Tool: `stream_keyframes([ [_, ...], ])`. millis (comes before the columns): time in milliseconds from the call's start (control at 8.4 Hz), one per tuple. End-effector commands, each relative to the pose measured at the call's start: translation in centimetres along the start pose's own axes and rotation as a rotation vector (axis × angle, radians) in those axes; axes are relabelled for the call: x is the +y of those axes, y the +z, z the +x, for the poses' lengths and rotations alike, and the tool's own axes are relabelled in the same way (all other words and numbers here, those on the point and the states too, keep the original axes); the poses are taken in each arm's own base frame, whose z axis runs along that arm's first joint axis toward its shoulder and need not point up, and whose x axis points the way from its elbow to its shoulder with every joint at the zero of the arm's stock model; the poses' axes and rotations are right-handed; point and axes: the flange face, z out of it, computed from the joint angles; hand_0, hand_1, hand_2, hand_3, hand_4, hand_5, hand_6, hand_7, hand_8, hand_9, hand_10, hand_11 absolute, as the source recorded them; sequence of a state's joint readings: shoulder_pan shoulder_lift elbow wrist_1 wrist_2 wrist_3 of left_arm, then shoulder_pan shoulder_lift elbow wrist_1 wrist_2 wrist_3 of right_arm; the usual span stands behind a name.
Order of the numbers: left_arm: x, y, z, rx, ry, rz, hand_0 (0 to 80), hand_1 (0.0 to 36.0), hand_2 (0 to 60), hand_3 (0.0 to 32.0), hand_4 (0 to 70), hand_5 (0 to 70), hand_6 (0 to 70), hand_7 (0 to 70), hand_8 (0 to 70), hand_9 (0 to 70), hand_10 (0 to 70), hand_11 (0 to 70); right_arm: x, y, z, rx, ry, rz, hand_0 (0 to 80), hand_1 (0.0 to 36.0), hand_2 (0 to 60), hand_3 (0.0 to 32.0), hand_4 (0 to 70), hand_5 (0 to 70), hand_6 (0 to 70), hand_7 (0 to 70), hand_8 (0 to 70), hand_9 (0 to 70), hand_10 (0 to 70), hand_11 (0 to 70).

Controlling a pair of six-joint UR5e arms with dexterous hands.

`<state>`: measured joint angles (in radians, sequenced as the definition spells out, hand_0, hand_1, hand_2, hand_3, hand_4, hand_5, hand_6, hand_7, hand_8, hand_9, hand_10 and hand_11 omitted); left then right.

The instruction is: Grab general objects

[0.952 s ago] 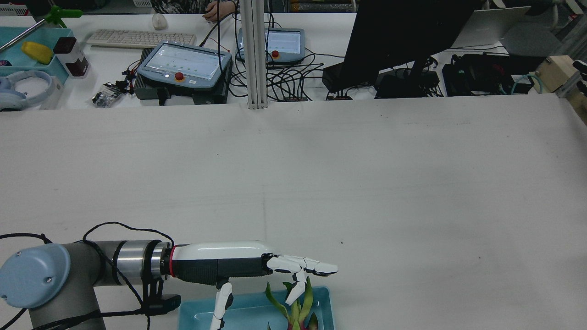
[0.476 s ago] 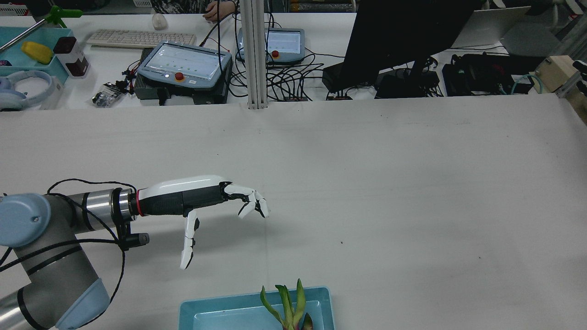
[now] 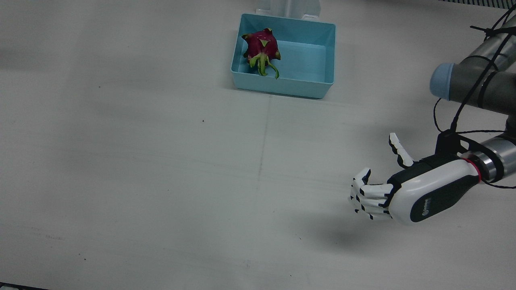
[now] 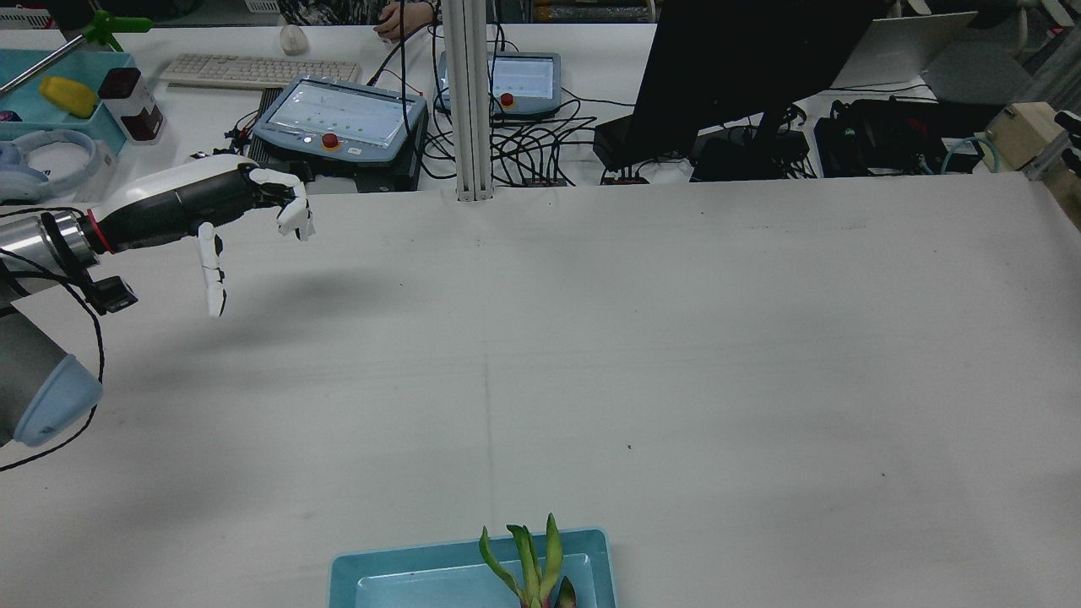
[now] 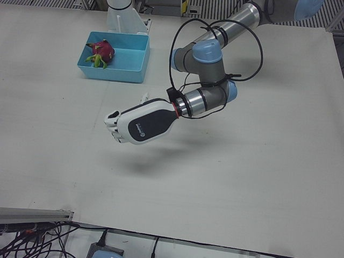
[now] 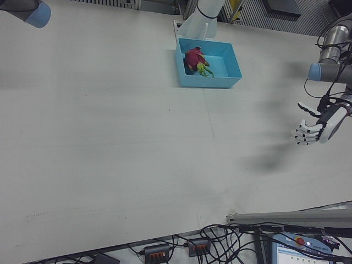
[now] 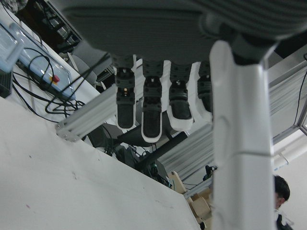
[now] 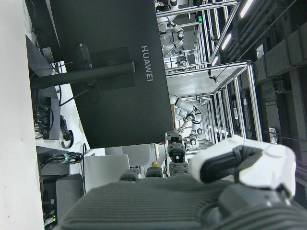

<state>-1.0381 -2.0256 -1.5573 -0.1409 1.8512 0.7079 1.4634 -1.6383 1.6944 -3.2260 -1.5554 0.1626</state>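
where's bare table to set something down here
Nearly all of the white table is bare, from the light blue plastic bin across to the open left hand. The bin's half beside the pink dragon fruit is free too.

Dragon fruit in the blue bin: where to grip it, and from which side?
Probably the red body of the dragon fruit, taken from above. It lies in the corner of the blue bin, close against the walls, so side approaches look blocked. The green leafy end points toward the operators' side and looks too thin to hold. The left hand is open and far off; it would need to travel back over the bin.
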Motion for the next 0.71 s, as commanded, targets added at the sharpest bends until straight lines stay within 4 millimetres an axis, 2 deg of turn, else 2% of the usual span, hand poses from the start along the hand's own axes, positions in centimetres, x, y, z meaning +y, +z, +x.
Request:
stream_keyframes([
  [0, -10.6, -8.1, -0.5, 0.089, 0.025, 0.255, 56.4, 20.3, 19.2, 0.0, 16.6, 70.0, 40.7, 55.5, 34.0, 40.2, 20.8, 31.9, 0.0, 0.0, 0.0, 0.0, 0.0, -0.001, 0.0, 0.0, 0.0, 0.0, 0.0, 0.0, 0.0, 0.0, 0.0, 0.0, 0.0, 0.0],
  [119, -12.9, -12.0, -2.3, 0.126, 0.037, 0.321, 56.9, 20.8, 19.2, 0.0, 16.2, 70.0, 39.7, 53.6, 32.8, 38.6, 20.3, 31.2, 0.0, 0.0, 0.0, 0.0, 0.0, -0.001, 0.0, 0.0, 0.0, 0.0, 0.0, 0.0, 0.0, 0.0, 0.0, 0.0, 0.0, 0.0],
  [238, -13.6, -15.0, -3.6, 0.171, 0.039, 0.358, 56.0, 21.5, 22.8, 0.0, 15.4, 70.0, 37.7, 49.9, 30.0, 34.7, 19.0, 29.3, 0.0, 0.0, 0.0, 0.0, 0.0, -0.001, 0.0, 0.0, 0.0, 0.0, 0.0, 0.0, 0.0, 0.0, 0.0, 0.0, 0.0, 0.0],
  [357, -14.0, -17.1, -4.2, 0.224, 0.033, 0.392, 54.8, 20.8, 24.2, 0.0, 15.3, 70.0, 36.7, 48.2, 28.9, 32.8, 18.3, 28.3, -0.1, 0.0, 0.0, 0.0, 0.0, 0.001, 0.0, 0.0, 0.0, 0.0, 0.0, 0.0, 0.0, 0.0, 0.0, 0.0, 0.0, 0.0],
  [595, -14.6, -21.7, -6.1, 0.261, 0.018, 0.459, 52.4, 21.3, 34.9, 0.0, 16.0, 67.5, 35.2, 43.4, 26.4, 28.9, 17.8, 27.4, 0.0, 0.1, 0.0, 0.0, 0.0, 0.001, 0.0, 0.0, 0.0, 0.0, 0.0, 0.0, 0.0, 0.0, 0.0, 0.0, 0.0, 0.0],
])
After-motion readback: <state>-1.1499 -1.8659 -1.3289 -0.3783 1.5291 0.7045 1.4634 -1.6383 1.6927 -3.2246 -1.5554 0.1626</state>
